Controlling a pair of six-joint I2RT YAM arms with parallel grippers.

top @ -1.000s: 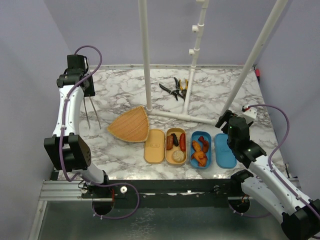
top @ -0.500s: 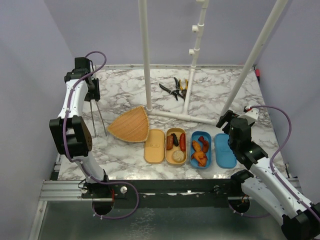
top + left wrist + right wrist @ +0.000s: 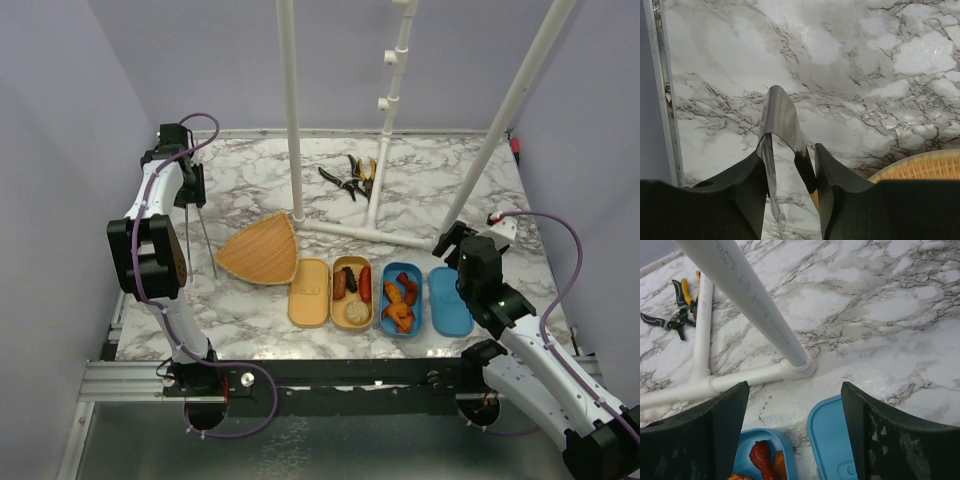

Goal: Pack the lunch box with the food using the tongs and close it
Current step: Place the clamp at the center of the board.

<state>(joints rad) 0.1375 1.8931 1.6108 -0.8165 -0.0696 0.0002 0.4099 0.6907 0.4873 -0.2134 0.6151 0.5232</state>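
Note:
My left gripper (image 3: 188, 197) is at the far left of the table, shut on the grey metal tongs (image 3: 201, 240), whose two arms hang down toward the marble. In the left wrist view the tongs' joined end (image 3: 779, 107) sticks out beyond the fingers (image 3: 837, 182). A beige lunch box (image 3: 352, 268) holds dark and red sausage bits and a beige ball (image 3: 356, 312); its lid (image 3: 310, 293) lies to its left. A blue box (image 3: 401, 270) holds orange and red food (image 3: 400, 305), with its lid (image 3: 450, 302) on the right. My right gripper (image 3: 794, 390) hangs open and empty over the blue lid (image 3: 840, 445).
A fan-shaped wicker tray (image 3: 262, 250) lies just right of the tongs' tips. Black-and-yellow pliers (image 3: 350, 178) sit at the back. White pipe posts (image 3: 290, 110) and their floor bars (image 3: 365, 233) stand behind the boxes. The left wall is close to my left arm.
My left arm has come down and slightly to the right, carrying the tongs with it. The right arm has hardly moved.

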